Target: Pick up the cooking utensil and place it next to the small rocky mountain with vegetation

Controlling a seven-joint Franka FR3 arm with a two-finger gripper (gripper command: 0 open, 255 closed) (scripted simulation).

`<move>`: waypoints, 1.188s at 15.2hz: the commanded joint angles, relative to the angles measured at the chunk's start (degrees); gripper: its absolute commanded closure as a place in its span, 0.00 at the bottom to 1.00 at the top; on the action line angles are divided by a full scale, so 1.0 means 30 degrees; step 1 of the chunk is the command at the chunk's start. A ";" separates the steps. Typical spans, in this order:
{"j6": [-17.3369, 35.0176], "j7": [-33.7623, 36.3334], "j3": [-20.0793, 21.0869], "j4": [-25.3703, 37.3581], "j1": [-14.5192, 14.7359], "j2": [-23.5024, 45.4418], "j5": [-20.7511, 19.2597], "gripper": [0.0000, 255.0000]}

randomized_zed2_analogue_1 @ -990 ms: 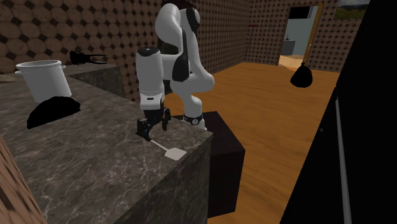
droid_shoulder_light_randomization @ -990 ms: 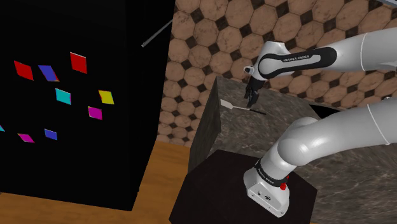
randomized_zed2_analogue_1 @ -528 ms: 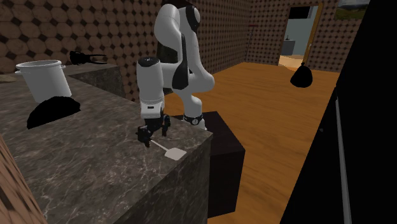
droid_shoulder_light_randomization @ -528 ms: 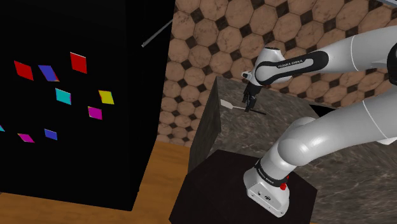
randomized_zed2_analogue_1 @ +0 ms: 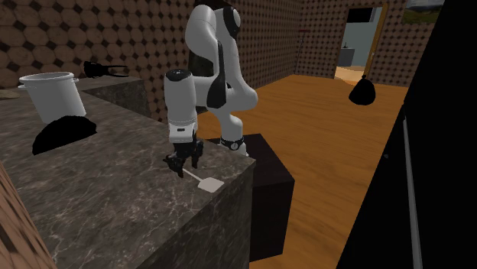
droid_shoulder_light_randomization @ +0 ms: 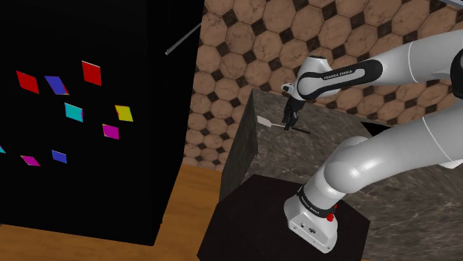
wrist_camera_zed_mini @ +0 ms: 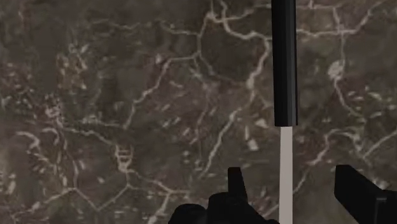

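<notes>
Since a second ago the end effector [randomized_zed2_analogue_1: 184, 163] has come down over the spatula [randomized_zed2_analogue_1: 208, 183] at the corner of the marble bench [randomized_zed2_analogue_1: 115, 206], its fingers [wrist_camera_zed_mini: 236, 191] apart astride the thin pale shaft without touching it; the spatula seems light, stiff and a little slippery, best taken just below the black handle [wrist_camera_zed_mini: 284, 63], and the arm [droid_shoulder_light_randomization: 337, 74] carries the lettering "FRANKA EMIKA".

White pot [randomized_zed2_analogue_1: 52, 93] on veined counter [randomized_zed2_analogue_1: 115, 206]; black bag [randomized_zed2_analogue_1: 362, 92] on wood floor [randomized_zed2_analogue_1: 321, 145] near doorway [randomized_zed2_analogue_1: 359, 42].
</notes>
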 commanded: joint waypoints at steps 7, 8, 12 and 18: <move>0.0000 0.0000 0.0000 0.0000 0.0000 0.0000 0.0000 1.00; 0.0000 0.0000 0.0000 0.0000 0.0000 0.0000 0.0000 1.00; -0.1028 -0.0005 0.0319 0.0372 -0.0069 -0.0663 0.0093 1.00; -0.2989 -0.0059 0.0928 0.1235 -0.0138 -0.1770 0.0360 1.00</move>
